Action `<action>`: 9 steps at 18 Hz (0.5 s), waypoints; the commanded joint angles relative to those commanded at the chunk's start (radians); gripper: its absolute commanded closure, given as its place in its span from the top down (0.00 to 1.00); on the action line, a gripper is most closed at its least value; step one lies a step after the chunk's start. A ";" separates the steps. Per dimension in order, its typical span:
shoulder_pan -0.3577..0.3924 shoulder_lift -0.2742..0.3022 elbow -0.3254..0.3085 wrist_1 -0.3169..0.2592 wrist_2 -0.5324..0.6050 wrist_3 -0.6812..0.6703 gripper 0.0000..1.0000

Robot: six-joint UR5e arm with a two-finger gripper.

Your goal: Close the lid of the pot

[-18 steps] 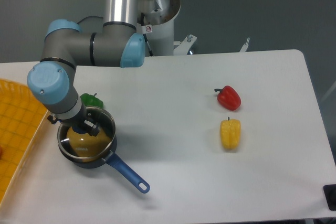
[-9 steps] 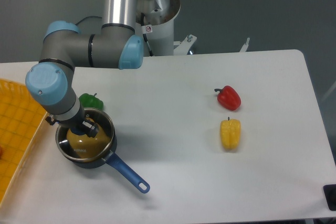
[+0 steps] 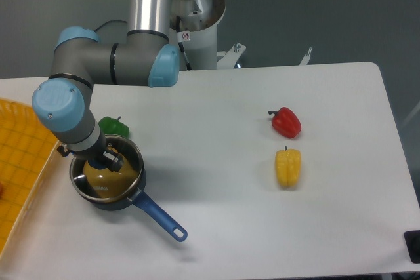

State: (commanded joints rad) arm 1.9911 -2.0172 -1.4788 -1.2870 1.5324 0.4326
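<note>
At lower left of the frame, pot and lid sit together under the arm.

Table (image 3: pixel 216 227): white, fills most of the frame; bears everything below.

Arm: grey UR5e with pale blue joints, coming down from top centre to the lower left, wrist over the pot.

Yellow tray (image 3: pixel 20 162): grid-patterned, at the left edge, just beside the pot.

Pot (image 3: pixel 121 196): small black saucepan, lower left; its blue handle (image 3: pixel 159 216) points toward the lower right. Judged stiff, fairly light, liable to slide on the smooth top.

Lid (image 3: pixel 131 155): glass disc with silver rim, lying over the pot's mouth, seemingly level with the rim. Judged rigid, slippery, breakable; the centre knob is the place to hold, never the glass edge.

Peppers: red (image 3: pixel 286 122) and yellow (image 3: pixel 287 166) at centre right, well apart from the pot; green (image 3: pixel 113 125) just behind it.

Gripper (image 3: pixel 109 160): fingers down at the lid's centre, where the knob should be; whether they clasp it, or how wide they stand, I cannot tell.
</note>
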 joint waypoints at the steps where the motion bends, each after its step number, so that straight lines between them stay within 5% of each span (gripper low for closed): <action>1: 0.000 -0.002 0.000 0.000 0.000 0.000 0.23; 9: 0.000 -0.006 0.000 0.000 0.000 0.000 0.24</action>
State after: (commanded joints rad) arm 1.9911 -2.0233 -1.4788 -1.2870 1.5324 0.4326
